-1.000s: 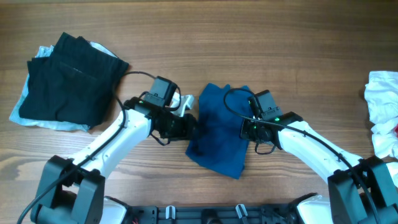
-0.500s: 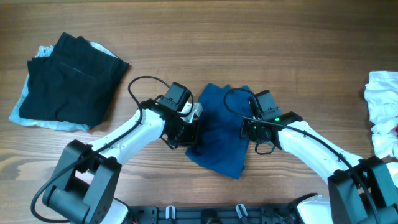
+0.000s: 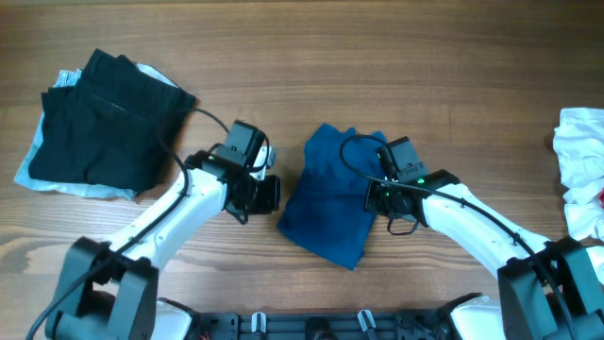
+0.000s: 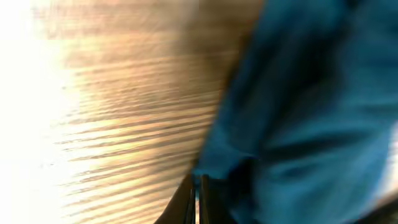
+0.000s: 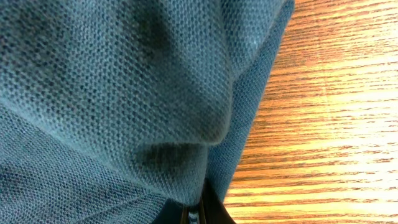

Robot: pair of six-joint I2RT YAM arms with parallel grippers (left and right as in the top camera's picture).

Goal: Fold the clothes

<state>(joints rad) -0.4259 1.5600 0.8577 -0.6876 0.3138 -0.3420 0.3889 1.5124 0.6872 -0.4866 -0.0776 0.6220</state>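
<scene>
Left claw (image 3: 271, 193) closed, just left of blue garment (image 3: 326, 212); right claw (image 3: 377, 195) clamped on its right fold. Runs lengthwise top to bottom of frame.

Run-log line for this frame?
left gripper shut at edge of blue garment, hold unclear | right gripper shut on blue garment | black garment stacked far left
</scene>
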